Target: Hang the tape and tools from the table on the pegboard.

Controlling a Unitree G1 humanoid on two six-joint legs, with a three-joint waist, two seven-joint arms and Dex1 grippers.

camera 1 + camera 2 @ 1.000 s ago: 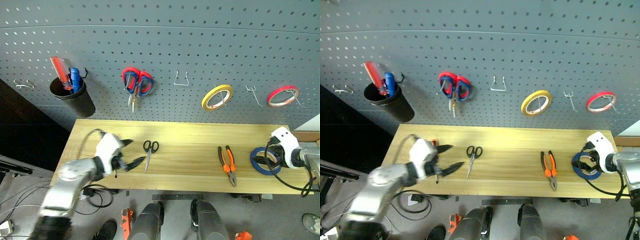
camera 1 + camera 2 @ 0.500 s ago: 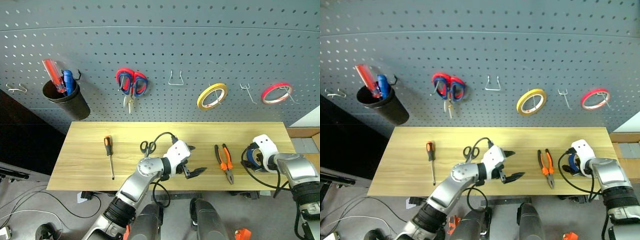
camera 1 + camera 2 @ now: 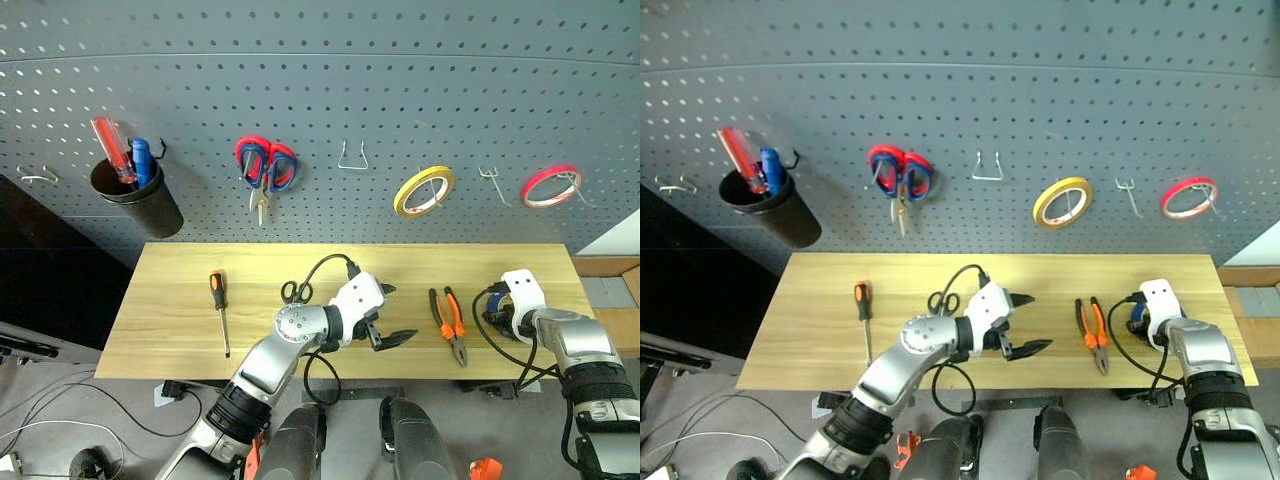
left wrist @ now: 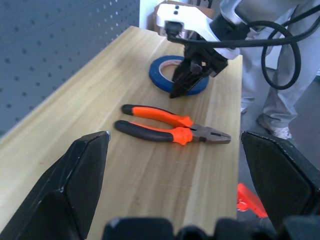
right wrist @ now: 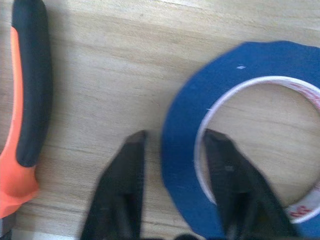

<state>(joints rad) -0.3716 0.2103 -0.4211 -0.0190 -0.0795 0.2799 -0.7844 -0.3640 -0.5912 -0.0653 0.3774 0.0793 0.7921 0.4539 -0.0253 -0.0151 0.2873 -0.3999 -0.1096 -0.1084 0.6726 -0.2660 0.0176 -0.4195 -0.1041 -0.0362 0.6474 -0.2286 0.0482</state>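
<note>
Right gripper [image 5: 170, 195] pinched over band of blue tape [image 5: 250, 65], flat on table [image 3: 180, 325] near right end, beside pliers [image 4: 172, 127]. Left gripper [image 3: 395, 315] wide open, empty, hovering mid-table (aimed toward pliers). Risk: thin ring slipping from pinch on lift, or snagging table.

pliers [image 3: 447, 326] left of tape [image 4: 177, 73], both on table [image 3: 180, 300]

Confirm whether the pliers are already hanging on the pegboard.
No: the pliers lie flat on the table, near the blue tape.
</note>
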